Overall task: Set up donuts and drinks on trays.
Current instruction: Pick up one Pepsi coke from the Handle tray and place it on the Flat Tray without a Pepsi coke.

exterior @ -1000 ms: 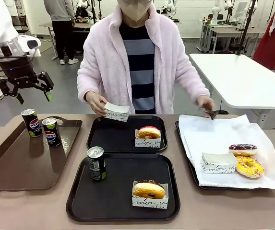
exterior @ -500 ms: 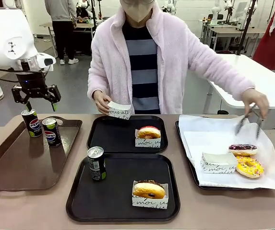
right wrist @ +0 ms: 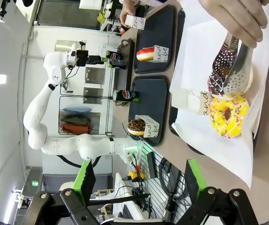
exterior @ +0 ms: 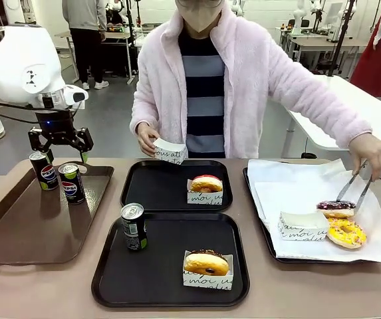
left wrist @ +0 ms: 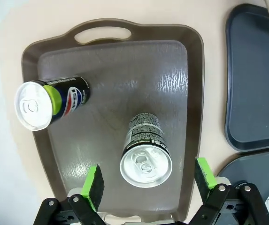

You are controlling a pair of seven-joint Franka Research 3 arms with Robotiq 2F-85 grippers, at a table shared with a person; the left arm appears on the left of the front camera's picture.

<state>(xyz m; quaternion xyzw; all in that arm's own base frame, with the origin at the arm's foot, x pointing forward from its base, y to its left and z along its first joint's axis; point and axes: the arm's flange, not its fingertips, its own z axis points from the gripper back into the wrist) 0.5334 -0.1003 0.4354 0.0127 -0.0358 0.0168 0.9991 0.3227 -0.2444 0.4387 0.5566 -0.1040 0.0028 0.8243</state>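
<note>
The left gripper, jaws spread wide, hovers directly above a drink can on the brown tray.

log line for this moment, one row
left pincer open above can on brown tray | right pincer open, empty | person's tongs at dark donut | far black tray has no drink

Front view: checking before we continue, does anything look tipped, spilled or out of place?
Nothing stands out. The two slim black soda cans on the glossy brown handled tray and the third can on the near matte black tray stand upright; both donuts sit level in white paper boxes.
</note>
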